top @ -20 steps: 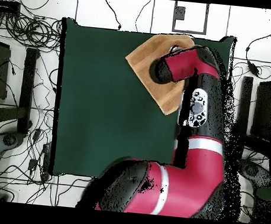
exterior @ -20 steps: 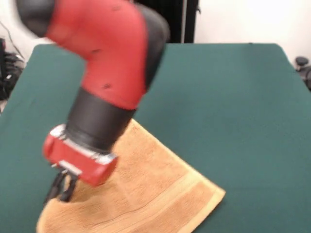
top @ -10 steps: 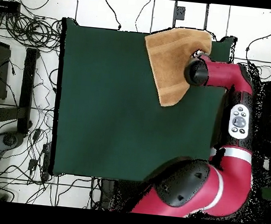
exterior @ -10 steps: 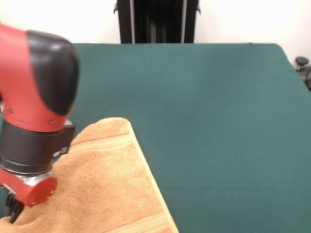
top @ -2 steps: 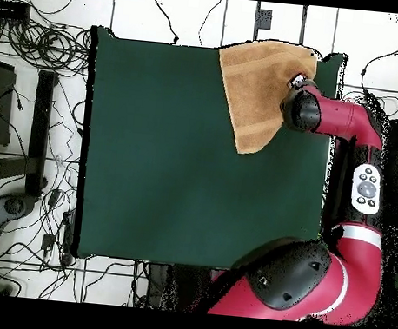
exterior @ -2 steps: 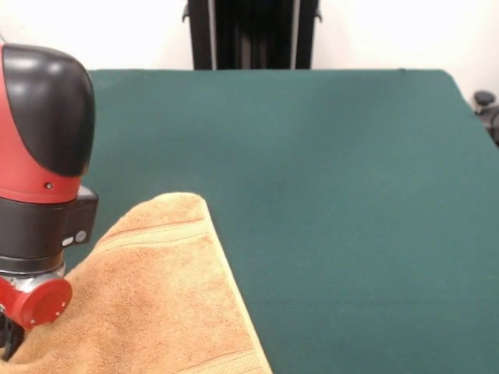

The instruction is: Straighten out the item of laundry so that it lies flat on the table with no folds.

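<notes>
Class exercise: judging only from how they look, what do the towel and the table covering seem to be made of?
Towel: likely cotton terry, an orange-tan fuzzy looped pile, with a flatter woven band across it.
Table: apparently covered in plain dark green cloth, matte and smooth; the fibre cannot be told.

Red and black arm point(top @ -2 steps: 355, 125), rounded black cap over a red shell with a small dark screw, black cylindrical wrist, round red disc below, grey button panel point(top @ -2 steps: 367, 188) on the forearm

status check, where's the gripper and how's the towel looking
Gripper down at towel's edge, fingers hidden. Towel spread at the table corner, one end at or past the edge; flatness unconfirmed. Nothing else on the cloth.
</notes>
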`<state>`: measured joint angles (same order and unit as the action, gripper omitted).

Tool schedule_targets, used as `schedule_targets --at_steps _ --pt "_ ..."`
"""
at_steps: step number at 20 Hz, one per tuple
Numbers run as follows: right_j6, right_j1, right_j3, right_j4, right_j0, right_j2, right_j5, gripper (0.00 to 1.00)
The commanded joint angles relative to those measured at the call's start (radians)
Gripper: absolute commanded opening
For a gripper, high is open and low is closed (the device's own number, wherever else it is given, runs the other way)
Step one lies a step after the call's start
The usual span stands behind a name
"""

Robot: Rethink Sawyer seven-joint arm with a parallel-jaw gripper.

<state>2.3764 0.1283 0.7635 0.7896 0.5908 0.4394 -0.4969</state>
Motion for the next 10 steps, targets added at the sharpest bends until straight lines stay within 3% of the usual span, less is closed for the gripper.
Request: schedule_targets --at_steps 1,10 --pt "-0.224 -0.053 0.185 -0.044 -0.016 0.052 -0.068 1.0" --pt "-0.279 -0.048 0.223 -0.101 0.011 0.075 -0.116 1.0"
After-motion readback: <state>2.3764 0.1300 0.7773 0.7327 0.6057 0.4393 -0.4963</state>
